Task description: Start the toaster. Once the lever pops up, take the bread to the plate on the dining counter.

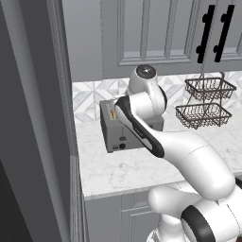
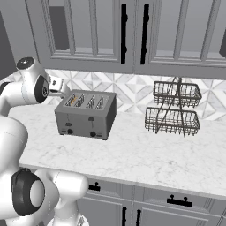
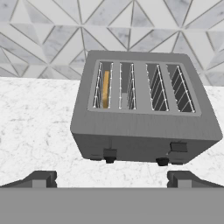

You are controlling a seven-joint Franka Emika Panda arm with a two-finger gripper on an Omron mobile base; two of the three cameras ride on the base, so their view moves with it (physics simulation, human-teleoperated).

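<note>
Looking along the hand, the gripper (image 3: 112, 178) is seen with its fingers spread wide and holding nothing, poised short of the toaster (image 3: 144, 109) on the marble counter (image 3: 35, 127). From that view the bread (image 3: 105, 89) is shown standing on edge in the leftmost of four slots, the other three being bare. From the right base view, a two-tier wire basket stand (image 2: 173, 108) is seen well apart to the toaster's right, near the tiled backsplash (image 2: 128, 90).
</note>
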